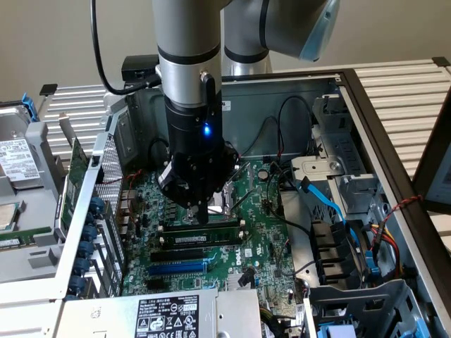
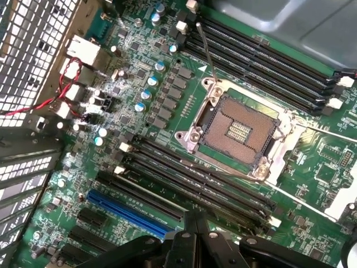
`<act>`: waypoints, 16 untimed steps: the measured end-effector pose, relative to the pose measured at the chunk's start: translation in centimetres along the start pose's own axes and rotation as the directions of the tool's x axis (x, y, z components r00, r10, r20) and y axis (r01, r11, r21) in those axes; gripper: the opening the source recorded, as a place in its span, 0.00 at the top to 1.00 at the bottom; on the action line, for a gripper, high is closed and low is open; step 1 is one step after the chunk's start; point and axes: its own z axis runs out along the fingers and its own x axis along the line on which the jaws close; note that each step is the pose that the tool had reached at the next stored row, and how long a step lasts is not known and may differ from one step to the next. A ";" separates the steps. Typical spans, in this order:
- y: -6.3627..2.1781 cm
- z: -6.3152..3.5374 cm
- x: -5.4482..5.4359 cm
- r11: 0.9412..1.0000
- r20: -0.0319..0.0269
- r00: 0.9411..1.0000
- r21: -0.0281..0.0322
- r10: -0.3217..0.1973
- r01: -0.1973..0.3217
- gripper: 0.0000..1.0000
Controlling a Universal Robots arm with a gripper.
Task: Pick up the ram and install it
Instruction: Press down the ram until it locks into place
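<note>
Nearest the exterior camera sits the grey power supply (image 1: pixel 169 313) with its white rating label, at the front edge of the open computer case (image 1: pixel 366 105). Just behind it lies the green motherboard (image 1: pixel 268 239), where a blue slot (image 1: pixel 180 268) runs beside a row of long black slots (image 1: pixel 190 250).

The ram (image 1: pixel 204 237), a narrow green stick with a white label, lies lengthwise in the slot bank just beyond those black slots, directly under the hand (image 1: pixel 199 215). The hand hangs over the ram with its dark fingers drawn together, closed, the fingertips right at the stick's upper edge; whether they pinch it or only press on it cannot be told.

In the wrist view the closed fingers (image 2: pixel 195 234) point down over a group of 4 black slots (image 2: pixel 195 178), with the bare CPU socket (image 2: pixel 240 131) beyond them and a 2nd bank of black slots (image 2: pixel 262 61) past that.

Farther back in the exterior view, black cables (image 1: pixel 282 134) and a blue cable (image 1: pixel 328 201) loop toward the drive cage (image 1: pixel 338 148) on the exterior view's right. A loose hard drive (image 1: pixel 17 162) rests on the bench at the exterior view's left.
</note>
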 end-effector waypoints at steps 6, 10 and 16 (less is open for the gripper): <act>0.00 0.00 0.0 0.997 -0.003 0.997 -0.002 0.082 -0.082 0.89; 0.00 0.00 0.0 0.991 -0.004 0.991 -0.003 0.131 -0.131 0.89; 0.00 0.00 0.0 0.981 -0.007 0.981 -0.004 0.192 -0.192 0.89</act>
